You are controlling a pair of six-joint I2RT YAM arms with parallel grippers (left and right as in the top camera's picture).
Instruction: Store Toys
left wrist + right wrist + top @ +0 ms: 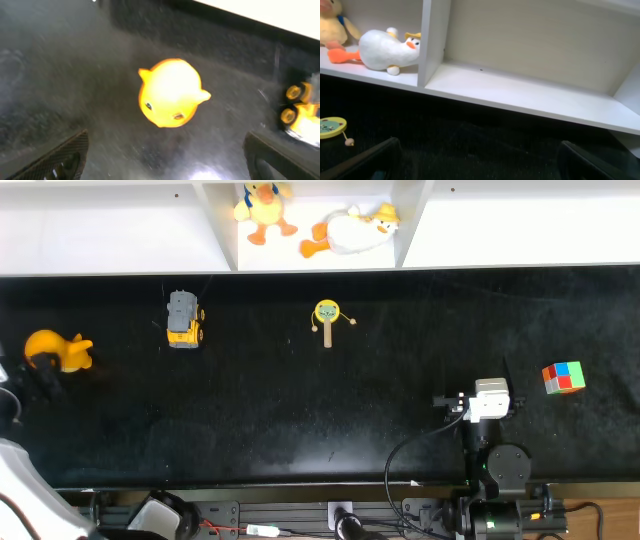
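An orange duck-like toy [57, 350] lies on the black table at the far left. My left gripper [165, 167] hangs open just above it, with the toy [170, 94] between and beyond the spread fingers [55, 157]. A yellow and grey truck [183, 320], a small green rattle drum [327, 315] and a colour cube [563, 377] lie apart on the table. My right gripper [480, 167] is open and holds nothing near the table's front right, facing the white shelf [520, 90].
The shelf's middle compartment holds a yellow duck plush [265, 208] and a white duck plush [350, 230]. The compartments on both sides hold nothing. The truck [302, 112] sits close to the orange toy's side. The right arm [488, 405] stands folded near the cube.
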